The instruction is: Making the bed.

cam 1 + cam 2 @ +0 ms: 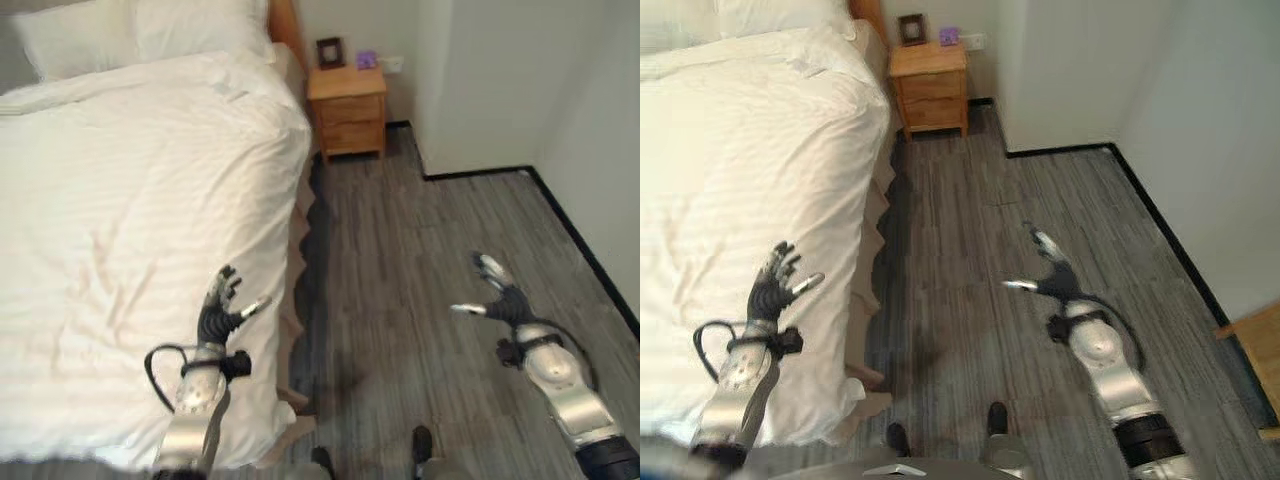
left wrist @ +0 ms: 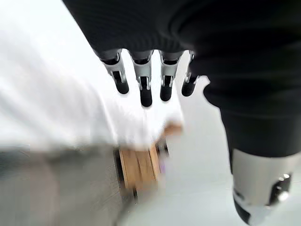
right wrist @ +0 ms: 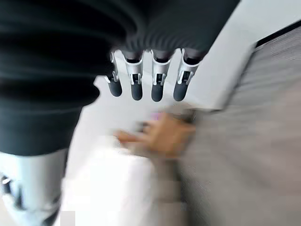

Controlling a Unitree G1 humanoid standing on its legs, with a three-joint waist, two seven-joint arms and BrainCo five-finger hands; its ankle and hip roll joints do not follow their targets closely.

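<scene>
A bed with a white duvet [image 1: 120,230] takes the left half of the head views, its cover spread fairly smooth with light creases, and two white pillows [image 1: 140,30] lie at the headboard end. My left hand [image 1: 218,305] hovers open over the duvet's near right edge, fingers [image 2: 146,87] straight and holding nothing. My right hand [image 1: 498,295] is out over the wooden floor to the right of the bed, also open, with its fingers [image 3: 136,82] spread and empty.
A wooden nightstand [image 1: 347,108] stands by the bed's head, with a small dark frame [image 1: 330,51] and a purple object [image 1: 366,60] on top. White walls [image 1: 480,80] close the room on the right. Grey plank floor [image 1: 400,260] runs beside the bed.
</scene>
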